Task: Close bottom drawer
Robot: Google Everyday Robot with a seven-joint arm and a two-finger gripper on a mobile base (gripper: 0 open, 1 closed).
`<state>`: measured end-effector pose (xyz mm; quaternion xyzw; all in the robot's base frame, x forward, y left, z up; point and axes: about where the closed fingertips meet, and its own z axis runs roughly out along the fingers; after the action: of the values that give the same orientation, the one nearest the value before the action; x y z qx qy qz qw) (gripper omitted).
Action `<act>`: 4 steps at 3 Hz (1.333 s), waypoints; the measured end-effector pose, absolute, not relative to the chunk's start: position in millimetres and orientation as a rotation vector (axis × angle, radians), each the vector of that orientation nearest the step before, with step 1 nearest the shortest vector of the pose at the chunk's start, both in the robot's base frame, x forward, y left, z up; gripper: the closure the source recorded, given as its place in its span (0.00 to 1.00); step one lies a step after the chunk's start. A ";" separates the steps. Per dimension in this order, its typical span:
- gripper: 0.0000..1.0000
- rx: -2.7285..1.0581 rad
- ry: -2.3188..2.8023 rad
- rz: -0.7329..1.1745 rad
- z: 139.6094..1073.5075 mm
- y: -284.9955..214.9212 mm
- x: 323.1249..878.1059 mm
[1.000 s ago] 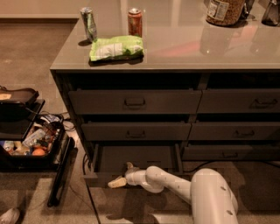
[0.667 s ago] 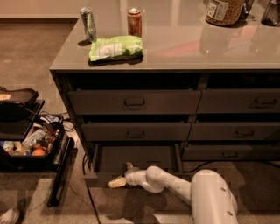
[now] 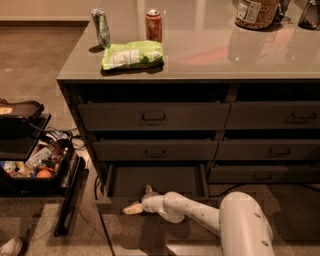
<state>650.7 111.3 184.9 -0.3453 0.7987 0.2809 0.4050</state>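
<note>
The bottom drawer (image 3: 155,181) of the left column is pulled out, its dark inside showing below two shut drawers. Its front panel (image 3: 112,205) stands out toward me at floor level. My white arm reaches in from the lower right. My gripper (image 3: 137,200) is low at the drawer's front edge, near the middle of the panel. One pale finger (image 3: 131,209) points left along the panel and another (image 3: 148,189) points up over the drawer's front edge. The drawer's handle is hidden behind my gripper.
On the countertop (image 3: 210,55) lie a green chip bag (image 3: 131,54), a red can (image 3: 153,25), a silver-green can (image 3: 101,27) and a jar (image 3: 257,12). A black cart (image 3: 35,160) with small items stands left on the carpet. A shoe tip (image 3: 10,246) shows bottom left.
</note>
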 end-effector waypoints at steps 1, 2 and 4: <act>0.00 -0.855 1.979 0.649 208.9 107.9 671.3; 0.00 -0.855 1.978 0.648 209.4 108.2 671.7; 0.00 -0.929 1.889 0.518 220.9 129.1 663.6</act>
<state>663.6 129.1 220.9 -0.3788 0.7701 0.2110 0.4679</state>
